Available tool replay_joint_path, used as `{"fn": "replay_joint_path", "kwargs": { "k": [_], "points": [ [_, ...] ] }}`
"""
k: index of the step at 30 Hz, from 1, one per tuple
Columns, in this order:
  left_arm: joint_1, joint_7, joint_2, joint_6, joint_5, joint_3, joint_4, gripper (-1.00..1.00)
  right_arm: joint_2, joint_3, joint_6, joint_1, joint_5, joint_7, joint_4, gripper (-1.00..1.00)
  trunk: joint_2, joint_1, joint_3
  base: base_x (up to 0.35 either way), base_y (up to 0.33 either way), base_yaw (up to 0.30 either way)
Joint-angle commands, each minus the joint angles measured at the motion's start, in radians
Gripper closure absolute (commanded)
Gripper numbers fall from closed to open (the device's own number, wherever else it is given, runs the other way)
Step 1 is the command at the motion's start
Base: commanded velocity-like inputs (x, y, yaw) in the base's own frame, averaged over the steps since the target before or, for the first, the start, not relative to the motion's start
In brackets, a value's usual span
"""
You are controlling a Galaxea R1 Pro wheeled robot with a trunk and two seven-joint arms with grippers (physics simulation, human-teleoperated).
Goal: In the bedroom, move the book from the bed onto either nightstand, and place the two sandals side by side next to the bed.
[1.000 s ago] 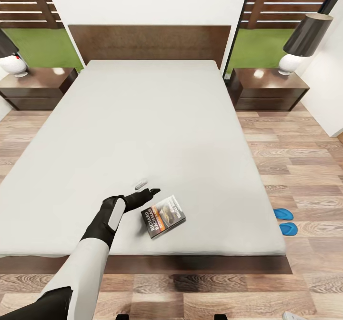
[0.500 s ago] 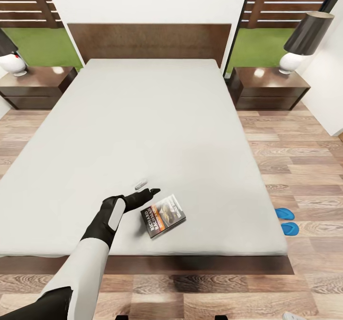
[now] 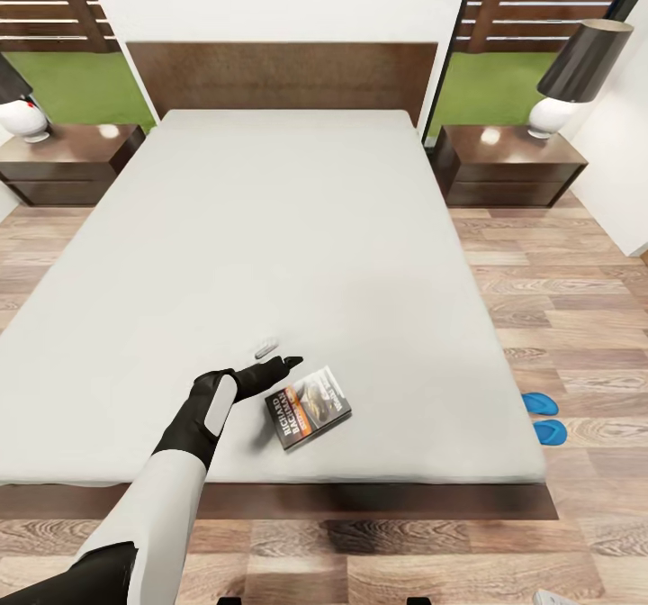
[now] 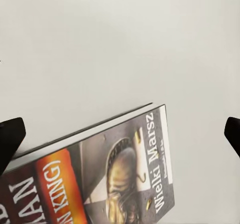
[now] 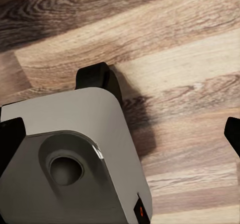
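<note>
Book (image 3: 308,408) lies flat on the bed (image 3: 297,254), near its foot edge. Left gripper (image 3: 277,358) hovers just beside it, fingers (image 4: 11,136) spread wide, empty. Right fingers (image 5: 10,139) likewise wide, over floor (image 5: 185,59). Sandals (image 3: 544,417) lie beside the bed.

My head camera creeps slightly, so the sandals (image 3: 544,418) on the floor by the bed's (image 3: 306,254) right edge and the headboard (image 3: 281,76) shift a touch in frame; nothing itself moves.

Book (image 3: 308,407) flat on bed (image 3: 297,227)
</note>
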Motion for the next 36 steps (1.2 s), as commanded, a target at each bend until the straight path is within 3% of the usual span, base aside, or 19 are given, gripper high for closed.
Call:
{"fn": "replay_joint_path", "kwargs": {
  "k": [1,13,19,27,33,36],
  "points": [
    [-0.001,-0.003,-0.001,0.008,0.002,0.006,-0.001,-1.0,0.0,0.008,-0.004,-0.001,-0.009,0.007,0.004,-1.0,-0.008,0.004,-0.004,0.0,0.0,0.0],
    [-0.001,-0.003,-0.001,0.008,0.002,0.006,0.0,-1.0,0.002,0.008,-0.004,-0.001,-0.009,0.007,0.004,-1.0,-0.022,0.012,-0.01,0.0,0.0,0.0],
    [-0.001,-0.003,-0.001,0.008,0.002,0.006,-0.001,-1.0,0.003,0.008,-0.004,-0.001,-0.009,0.007,0.004,-1.0,-0.064,0.035,-0.029,0.0,0.0,0.0],
    [-0.001,-0.003,-0.001,0.008,0.002,0.006,0.0,-1.0,0.003,0.008,-0.004,-0.001,-0.009,0.007,0.004,-1.0,-0.064,0.035,-0.029,0.0,0.0,0.0],
    [-0.001,-0.003,-0.001,0.008,0.002,0.006,-0.001,-1.0,0.003,0.008,-0.004,-0.001,-0.009,0.007,0.004,-1.0,-0.106,0.058,-0.048,0.0,0.0,0.0],
    [-0.001,-0.003,-0.001,0.008,0.008,0.006,-0.001,-1.0,0.004,0.008,-0.004,-0.001,-0.009,0.007,0.004,-1.0,-0.106,0.058,-0.048,0.0,0.0,0.0]
  ]
}}
